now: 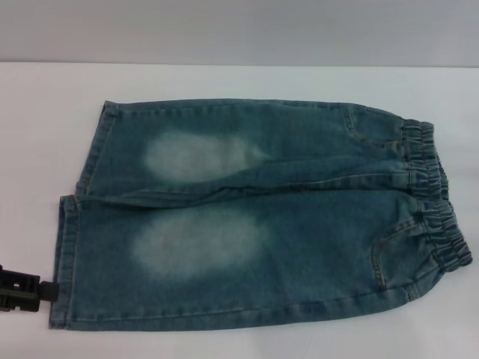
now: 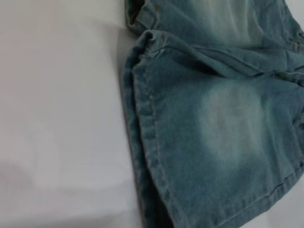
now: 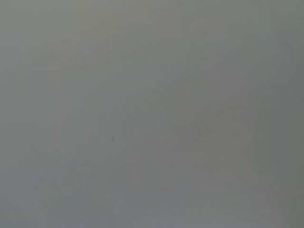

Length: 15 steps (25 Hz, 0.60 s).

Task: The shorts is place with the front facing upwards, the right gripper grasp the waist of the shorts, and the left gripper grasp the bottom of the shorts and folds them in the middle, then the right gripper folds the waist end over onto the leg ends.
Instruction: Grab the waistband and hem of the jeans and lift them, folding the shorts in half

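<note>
- Faded blue-green denim shorts lie flat, centre frame; hems left.
- Black left gripper, lower left, beside the hem; jaw state indiscernible; it may pinch one layer only.
- Right gripper unseen.

Probably a lab test bench: a bare white table against a plain grey wall.
</note>
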Each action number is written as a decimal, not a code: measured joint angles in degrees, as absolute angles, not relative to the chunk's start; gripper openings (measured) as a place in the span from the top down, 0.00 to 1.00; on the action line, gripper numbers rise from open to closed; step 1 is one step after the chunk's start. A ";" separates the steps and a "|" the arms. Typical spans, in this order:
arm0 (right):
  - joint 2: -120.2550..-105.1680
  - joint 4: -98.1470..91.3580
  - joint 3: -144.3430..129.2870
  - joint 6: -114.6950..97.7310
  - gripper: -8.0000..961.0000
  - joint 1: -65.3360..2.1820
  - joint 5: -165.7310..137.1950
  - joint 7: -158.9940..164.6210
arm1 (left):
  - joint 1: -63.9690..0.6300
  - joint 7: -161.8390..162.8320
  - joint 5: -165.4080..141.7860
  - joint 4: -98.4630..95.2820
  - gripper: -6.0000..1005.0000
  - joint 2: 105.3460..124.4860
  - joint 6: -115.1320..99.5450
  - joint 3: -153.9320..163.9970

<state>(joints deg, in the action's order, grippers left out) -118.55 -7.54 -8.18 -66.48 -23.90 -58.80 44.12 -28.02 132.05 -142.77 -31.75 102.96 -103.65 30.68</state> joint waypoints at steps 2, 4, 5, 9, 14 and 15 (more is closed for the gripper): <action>-118.55 -7.64 -8.18 -66.36 0.47 -24.00 -58.80 44.12 | -28.03 132.08 -142.86 -31.57 0.39 102.97 -103.06 31.03; -118.50 -7.73 -8.17 -66.33 0.47 -24.05 -58.80 44.11 | -28.03 132.13 -142.89 -31.46 0.39 102.99 -102.25 32.08; -118.50 -7.76 -8.17 -66.32 0.47 -24.07 -58.80 44.11 | -28.03 132.13 -142.89 -31.46 0.39 102.99 -102.25 32.08; -118.48 -7.91 -8.17 -66.12 0.47 -24.08 -58.80 44.11 | -27.82 132.18 -142.95 -31.27 0.39 103.03 -101.27 33.72; -118.38 -8.00 -8.17 -66.07 0.47 -24.17 -58.80 44.12 | -27.75 132.19 -143.00 -31.28 0.39 103.62 -101.06 33.75; -118.38 -8.00 -8.17 -66.07 0.47 -24.17 -58.80 44.11 | -27.75 132.19 -143.00 -31.28 0.39 103.62 -101.06 33.75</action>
